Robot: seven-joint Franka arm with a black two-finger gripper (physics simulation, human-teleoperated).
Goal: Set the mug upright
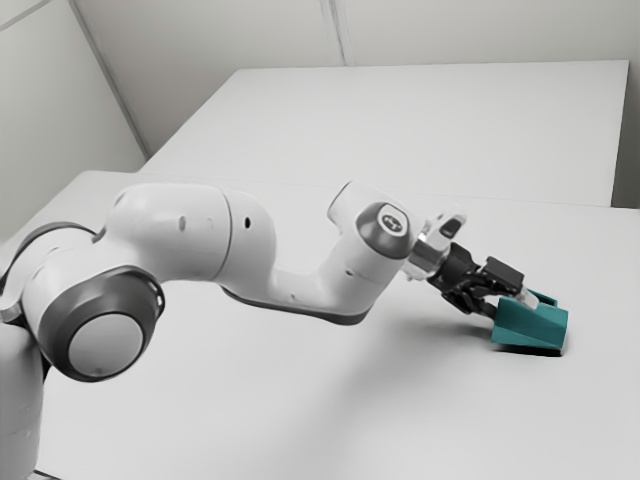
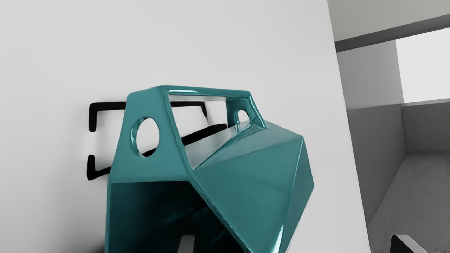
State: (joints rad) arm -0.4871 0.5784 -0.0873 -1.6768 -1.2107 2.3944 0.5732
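I have the teal mug as my reference: it lies on the pale table, tipped over on its side rather than standing upright. My gripper is right at it, on the side toward the exterior view's left, reaching down at a slant to the mug's near end.

From the wrist camera, the mug's open mouth faces my gripper. The boxy handle, with a rounded hole through each end plate, sticks out to one side of the mug's faceted body. Black angular marks show on the table beside the handle and through its opening.

The gripper is open, its fingers well apart. One finger shows against the dark mouth of the mug, and the other finger is outside, past the mug's faceted side, so that side comes between the two. I don't have a grip on the mug; whether either finger is brushing it, I can't tell from here. Beyond the mug, past the table's edge, I see grey walls.
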